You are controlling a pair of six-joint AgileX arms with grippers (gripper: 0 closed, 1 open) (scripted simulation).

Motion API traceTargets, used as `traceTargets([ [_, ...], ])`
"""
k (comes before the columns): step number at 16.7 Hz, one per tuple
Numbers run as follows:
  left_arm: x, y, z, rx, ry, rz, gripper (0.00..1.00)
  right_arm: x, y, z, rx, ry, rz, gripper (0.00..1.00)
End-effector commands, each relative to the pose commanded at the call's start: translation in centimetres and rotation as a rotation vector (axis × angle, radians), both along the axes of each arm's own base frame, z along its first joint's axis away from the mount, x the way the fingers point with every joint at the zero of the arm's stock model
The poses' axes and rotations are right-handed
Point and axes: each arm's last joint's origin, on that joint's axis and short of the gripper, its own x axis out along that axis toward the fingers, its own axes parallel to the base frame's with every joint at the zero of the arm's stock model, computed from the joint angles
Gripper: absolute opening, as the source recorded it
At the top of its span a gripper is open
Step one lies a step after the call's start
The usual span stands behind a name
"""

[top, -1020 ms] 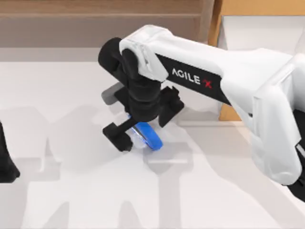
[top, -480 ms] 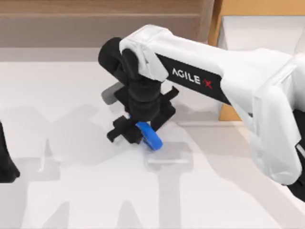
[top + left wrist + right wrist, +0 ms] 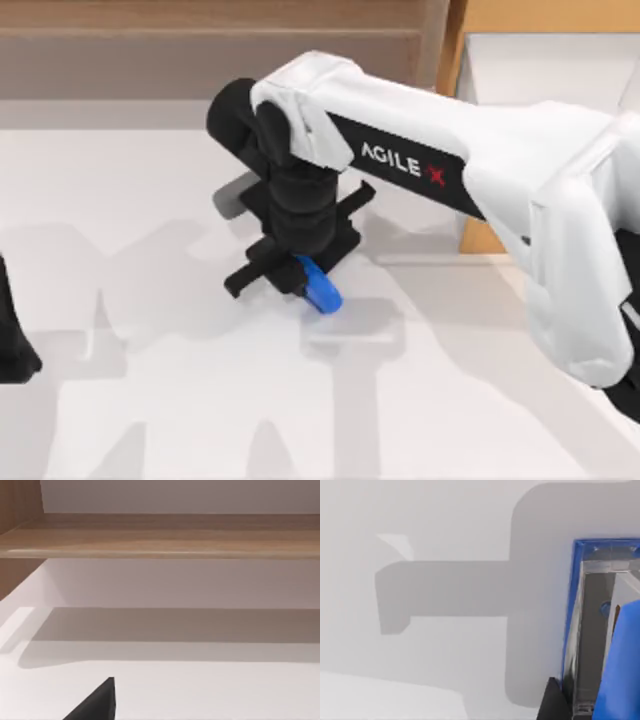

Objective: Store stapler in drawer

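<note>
Top view shows my right fingers (image 3: 283, 280) clenched on the stapler (image 3: 319, 290) at mid-table, gripping one end so the blue tip juts out, ready to carry toward the open drawer (image 3: 540, 62) at the right, while my left arm (image 3: 12, 335) idles at the left edge.

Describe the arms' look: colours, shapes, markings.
The right arm has chunky white rounded shells and a black panel lettered AGILE with a red X. Its wrist is black and cylindrical, ending in a black two-finger right claw. The left arm shows as a black part at the table's left edge.
</note>
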Motion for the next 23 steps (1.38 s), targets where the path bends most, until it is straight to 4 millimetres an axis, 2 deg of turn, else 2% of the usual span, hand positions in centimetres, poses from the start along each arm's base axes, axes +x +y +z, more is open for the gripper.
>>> traceTargets([
  [3,0.0,0.0,0.0,0.0,0.0,0.0,1.0,0.0,0.0,0.0,0.0,0.0,0.0,0.0],
  [6,0.0,0.0,0.0,0.0,0.0,0.0,1.0,-0.1,0.0,0.9,0.003,-0.008,0.002,0.0],
  [11,0.0,0.0,0.0,0.0,0.0,0.0,1.0,-0.1,0.0,3.5,0.005,-0.011,0.003,0.0],
  [17,0.0,0.0,0.0,0.0,0.0,0.0,1.0,0.2,-0.3,4.0,0.008,-0.026,-0.012,0.0],
  [20,0.0,0.0,0.0,0.0,0.0,0.0,1.0,1.8,-2.8,7.8,0.038,-0.136,-0.099,0.0],
  [23,0.0,0.0,0.0,0.0,0.0,0.0,1.0,3.8,-7.8,13.0,0.073,-0.272,-0.244,0.0],
])
